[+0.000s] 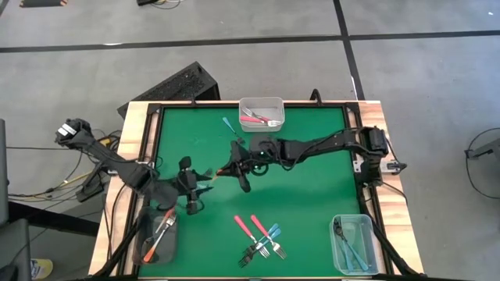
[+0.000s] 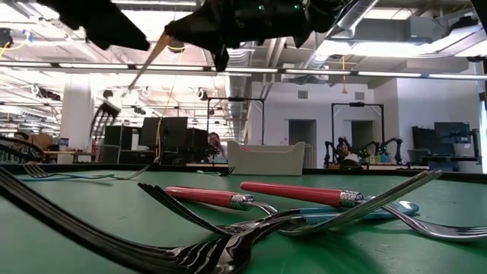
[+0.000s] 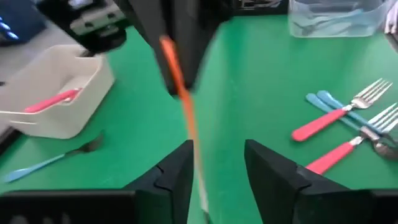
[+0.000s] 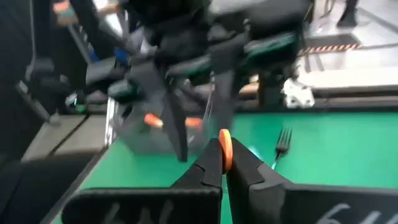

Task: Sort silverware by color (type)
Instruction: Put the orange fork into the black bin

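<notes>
An orange-handled fork (image 1: 212, 177) hangs in the air over the table's left middle, between my two grippers. My right gripper (image 1: 224, 171) reaches in from the right and is shut on its handle. My left gripper (image 3: 217, 152) is open. Its fingers stand on either side of the fork's lower handle (image 3: 194, 149); whether one of them touches it, I cannot tell. In the low view the fork (image 2: 148, 61) slants down, tines lowest. Loose pink and blue forks (image 1: 262, 238) lie on the green mat near the front edge, and one blue fork (image 1: 230, 129) lies farther back. My right gripper pinches the orange handle near its free end (image 4: 225, 148) between its two fingers. The fingers come about level from the table's right side. The fork is lifted clear of the mat and slants down from the hold toward my left gripper, tines lowest.
A white tub (image 1: 275, 103) with pink forks stands at the far middle. At the near left a dark grey tub (image 1: 148, 251) holds orange forks, and at the near right a clear tub (image 1: 337, 248) holds blue ones. Black rails frame the mat.
</notes>
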